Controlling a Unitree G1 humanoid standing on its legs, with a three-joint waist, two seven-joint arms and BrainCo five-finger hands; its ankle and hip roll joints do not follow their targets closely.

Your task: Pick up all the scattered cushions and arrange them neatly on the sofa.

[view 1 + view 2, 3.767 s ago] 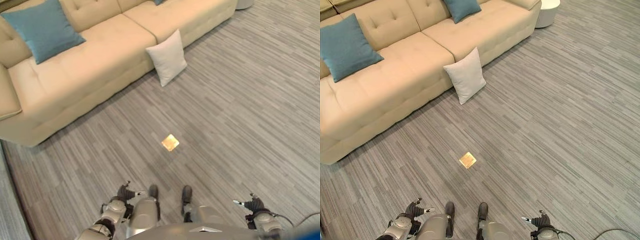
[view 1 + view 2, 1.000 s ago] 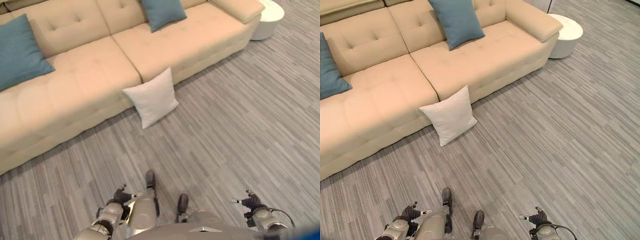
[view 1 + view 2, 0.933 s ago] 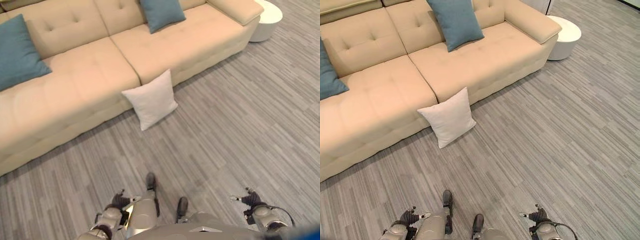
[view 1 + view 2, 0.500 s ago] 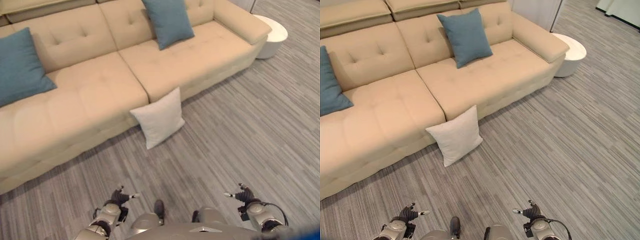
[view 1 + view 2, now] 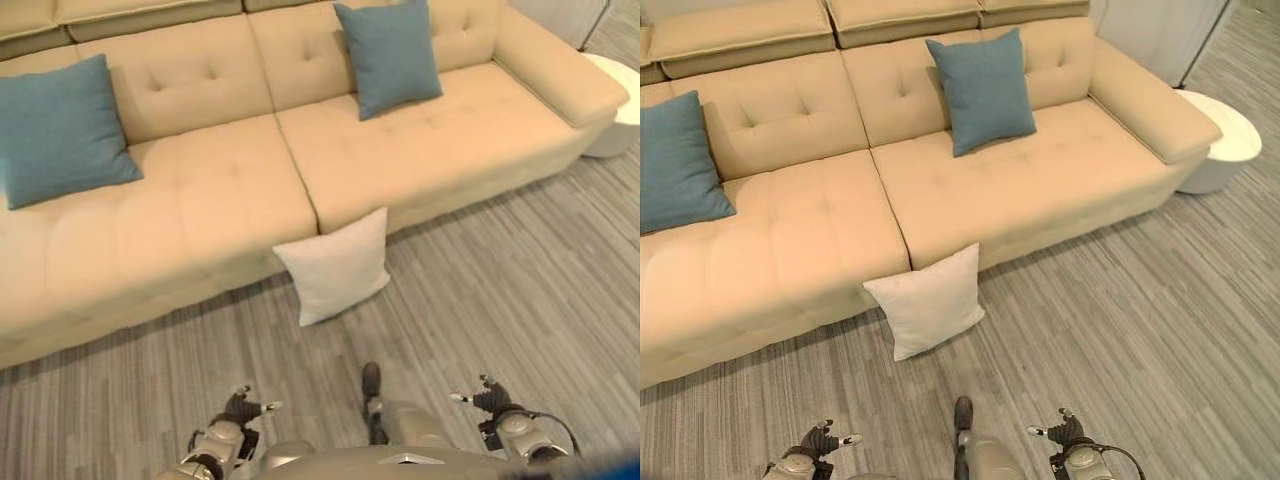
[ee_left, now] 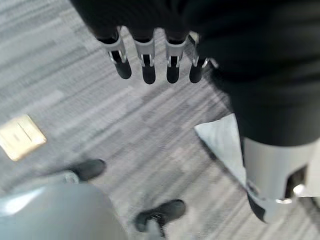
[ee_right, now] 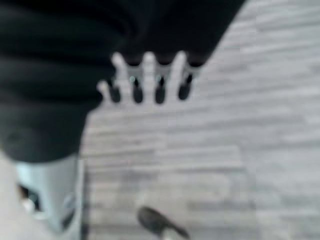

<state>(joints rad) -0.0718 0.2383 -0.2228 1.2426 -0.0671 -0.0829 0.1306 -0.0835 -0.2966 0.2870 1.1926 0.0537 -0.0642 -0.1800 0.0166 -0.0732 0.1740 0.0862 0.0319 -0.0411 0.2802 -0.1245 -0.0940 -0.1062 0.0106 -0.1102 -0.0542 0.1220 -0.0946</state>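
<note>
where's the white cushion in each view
Left eye view: white cushion on the floor, leaning against the sofa front, centre.
Right eye view: same spot, slightly left of centre.
Left wrist view: a pale corner beside the thumb.
Right wrist view: not seen.
Shared landmark: the sofa's seat seam above it.

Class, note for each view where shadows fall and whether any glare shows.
Left eye view: soft, even light, no glare; a dark shadow band runs along the floor under the sofa front. Right eye view: the same, darkest beside the white cushion. Left wrist view: a thin shadow edges the white cushion's corner.
</note>
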